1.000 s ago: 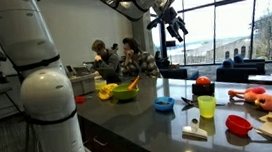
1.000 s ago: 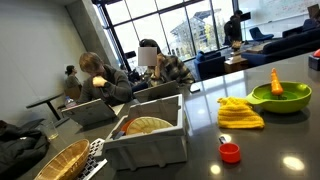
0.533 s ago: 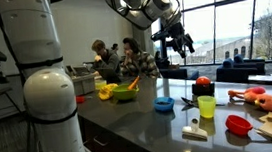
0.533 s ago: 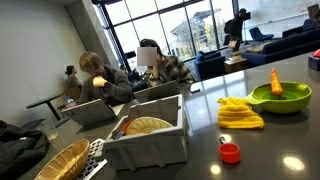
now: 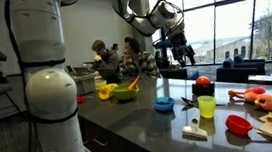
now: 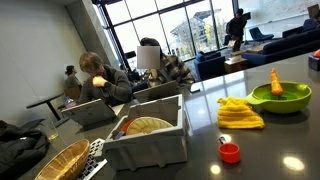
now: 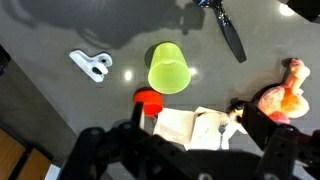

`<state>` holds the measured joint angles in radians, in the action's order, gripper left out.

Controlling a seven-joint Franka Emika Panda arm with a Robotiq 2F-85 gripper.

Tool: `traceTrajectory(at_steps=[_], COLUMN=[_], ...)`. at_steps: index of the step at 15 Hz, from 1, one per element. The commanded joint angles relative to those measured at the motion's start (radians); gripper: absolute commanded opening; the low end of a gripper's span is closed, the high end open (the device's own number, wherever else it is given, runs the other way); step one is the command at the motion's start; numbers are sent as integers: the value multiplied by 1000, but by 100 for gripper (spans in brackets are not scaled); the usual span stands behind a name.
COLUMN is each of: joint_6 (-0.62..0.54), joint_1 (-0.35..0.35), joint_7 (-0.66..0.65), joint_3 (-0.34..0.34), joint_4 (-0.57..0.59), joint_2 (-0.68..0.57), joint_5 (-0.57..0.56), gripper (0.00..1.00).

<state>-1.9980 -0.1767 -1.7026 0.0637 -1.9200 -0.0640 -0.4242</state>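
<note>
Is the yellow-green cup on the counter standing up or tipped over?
Standing. In an exterior view the yellow-green cup rises straight from the dark counter, base flat on it. Contents: cannot tell.

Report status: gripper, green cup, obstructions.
Gripper open, empty, high above the counter. Green cup standing below it, untouched. Red item close beside the cup; nothing between gripper and cup.

Blue bowl (image 5: 164, 104), green bowl (image 6: 286, 103), yellow cloth (image 6: 240, 113), grey crate (image 6: 150, 148), wicker basket (image 6: 55, 159).
</note>
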Motion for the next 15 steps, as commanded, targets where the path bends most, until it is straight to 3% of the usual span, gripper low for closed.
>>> traceTrajectory(at_steps=[1,8,10,15], joint_6=[49,22,46,156], joint_1=[38,61,90,153], joint_7=[-29,-16,-115,-315], joint_3=[30,38,27,26], joint_4=[55,30,36,94], joint_2=[-52,-50,-88,-241], joint_5=[-10,3,-35,36], gripper=[100,100,100,100])
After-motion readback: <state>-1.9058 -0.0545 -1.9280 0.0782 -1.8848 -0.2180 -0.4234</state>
